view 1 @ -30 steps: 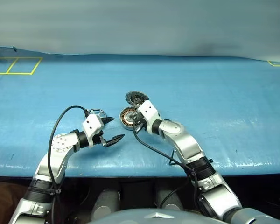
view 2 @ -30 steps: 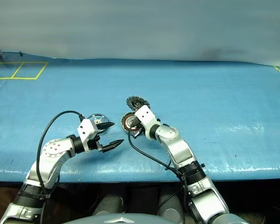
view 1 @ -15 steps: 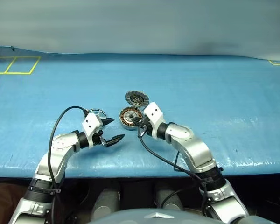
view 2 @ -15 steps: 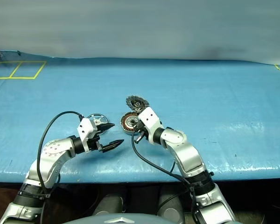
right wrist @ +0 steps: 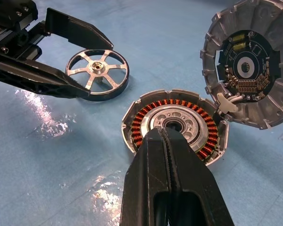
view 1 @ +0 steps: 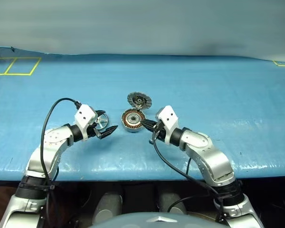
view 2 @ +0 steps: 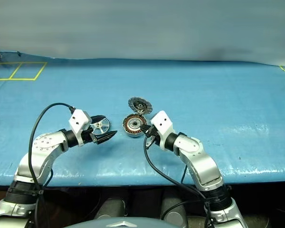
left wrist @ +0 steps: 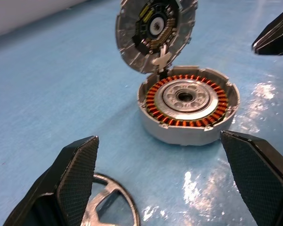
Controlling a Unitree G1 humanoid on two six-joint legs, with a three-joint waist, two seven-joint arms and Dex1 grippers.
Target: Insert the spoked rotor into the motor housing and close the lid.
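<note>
While the spoked rotor (right wrist: 97,69) lies loose between the spread left gripper (right wrist: 66,59), motor housing (right wrist: 175,125) stands empty, lid (right wrist: 247,66) open, right gripper (right wrist: 172,155) pinched shut, empty.

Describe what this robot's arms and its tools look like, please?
Both arms are rounded silver-grey segments joined by black collars. A white block sits at each wrist, with a black cable looping back from it. The left tool and right tool each have two pointed black fingers with textured pads.

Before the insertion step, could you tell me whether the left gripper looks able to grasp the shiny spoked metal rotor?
Probably yes: the open left gripper already straddles the shiny spoked metal rotor, with nothing between them.
</note>
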